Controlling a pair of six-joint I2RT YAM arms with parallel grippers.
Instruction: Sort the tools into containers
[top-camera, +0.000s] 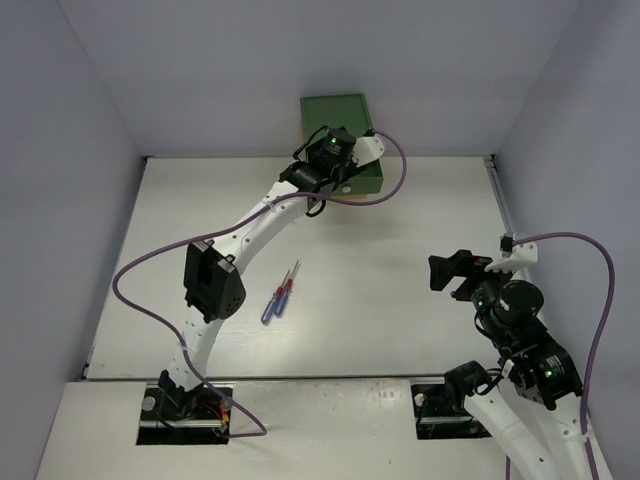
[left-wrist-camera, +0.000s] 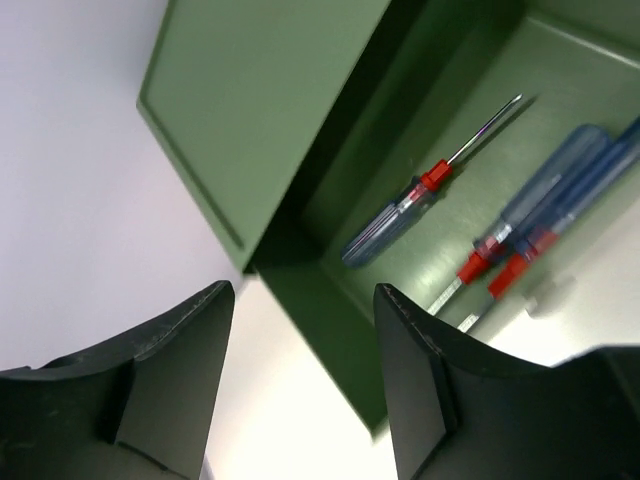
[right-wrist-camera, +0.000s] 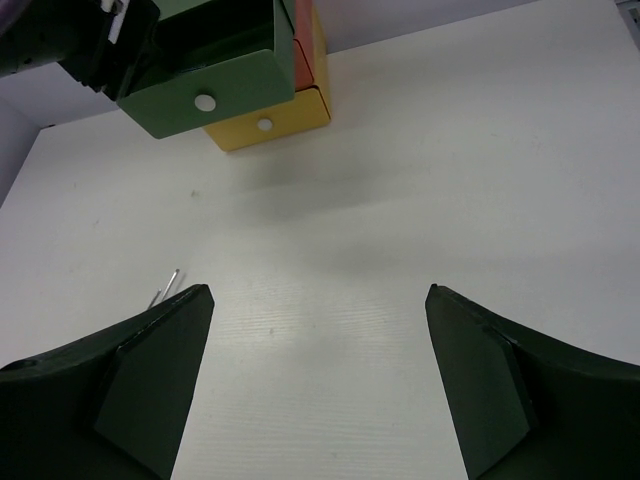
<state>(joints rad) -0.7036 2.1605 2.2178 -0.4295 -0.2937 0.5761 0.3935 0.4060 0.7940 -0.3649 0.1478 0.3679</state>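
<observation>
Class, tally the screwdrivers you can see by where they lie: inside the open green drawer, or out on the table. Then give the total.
Screwdrivers in the green drawer: 3
Screwdrivers on the table: 2
Total: 5

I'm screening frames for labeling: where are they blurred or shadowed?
Left wrist: left fingers blurred; rightmost screwdrivers in the green drawer soft; dark shadow where it meets the cabinet. Right wrist: right fingers blurred; faint shadow on the table below the drawer. Top external: evenly lit, sharp.
</observation>
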